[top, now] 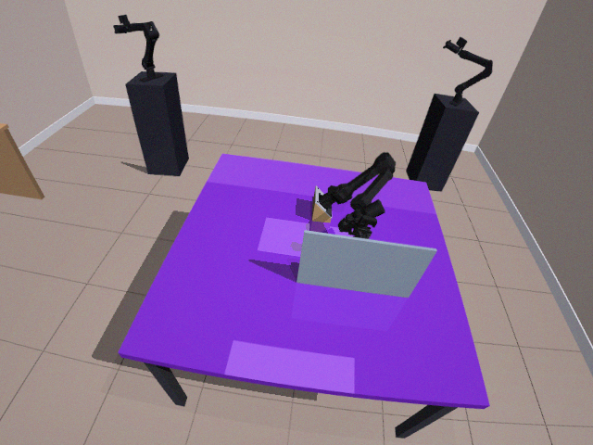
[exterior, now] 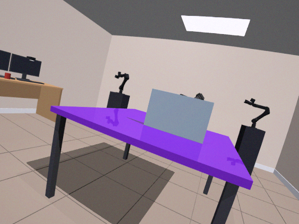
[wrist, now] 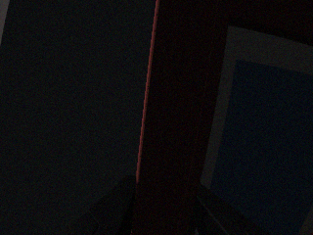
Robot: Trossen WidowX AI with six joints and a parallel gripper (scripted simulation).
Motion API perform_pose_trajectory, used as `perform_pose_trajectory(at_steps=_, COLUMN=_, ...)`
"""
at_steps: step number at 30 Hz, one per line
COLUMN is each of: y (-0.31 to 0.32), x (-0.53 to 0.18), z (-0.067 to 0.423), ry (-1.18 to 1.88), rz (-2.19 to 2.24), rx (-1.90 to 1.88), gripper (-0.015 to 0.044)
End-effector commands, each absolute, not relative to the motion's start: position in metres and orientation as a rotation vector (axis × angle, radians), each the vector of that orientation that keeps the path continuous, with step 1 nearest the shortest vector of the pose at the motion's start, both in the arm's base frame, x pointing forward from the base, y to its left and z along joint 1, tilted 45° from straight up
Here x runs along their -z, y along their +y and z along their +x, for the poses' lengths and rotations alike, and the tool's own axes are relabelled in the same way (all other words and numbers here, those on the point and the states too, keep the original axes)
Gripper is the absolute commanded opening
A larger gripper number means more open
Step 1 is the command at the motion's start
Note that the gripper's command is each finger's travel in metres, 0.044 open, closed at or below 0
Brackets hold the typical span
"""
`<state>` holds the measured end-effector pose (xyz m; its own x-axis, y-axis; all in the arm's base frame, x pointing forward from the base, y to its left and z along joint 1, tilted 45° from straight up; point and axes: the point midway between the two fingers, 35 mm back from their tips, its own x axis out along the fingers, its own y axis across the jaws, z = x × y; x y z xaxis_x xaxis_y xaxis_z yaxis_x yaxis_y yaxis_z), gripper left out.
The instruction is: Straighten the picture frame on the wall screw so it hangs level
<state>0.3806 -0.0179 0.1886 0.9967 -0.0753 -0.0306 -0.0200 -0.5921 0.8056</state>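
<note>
Fingers are clamped narrow on the picture frame [top: 320,206], and I read its dark edge running between them in the murky wrist view. From above, my gripper [top: 328,203] holds the frame close against the grey wall panel [top: 363,263]. The screw is hidden from me. I judge I'm mid-lift, in the carry part of a notch shift. Next I need to seat the strip one notch over, release and check level. Beyond, two robot arms on black pedestals flank the table.
</note>
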Motion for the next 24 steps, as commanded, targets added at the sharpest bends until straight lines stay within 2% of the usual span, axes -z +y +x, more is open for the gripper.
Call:
perform_pose_trajectory(at_steps=1, y=-0.0200, x=-0.1899, z=0.3807, ry=-0.078, rz=2.201, rx=0.073, gripper=0.0000)
perform_pose_trajectory(at_steps=24, y=-0.0172, x=-0.1859, z=0.3809, ry=-0.078, rz=2.201, rx=0.073, gripper=0.0000)
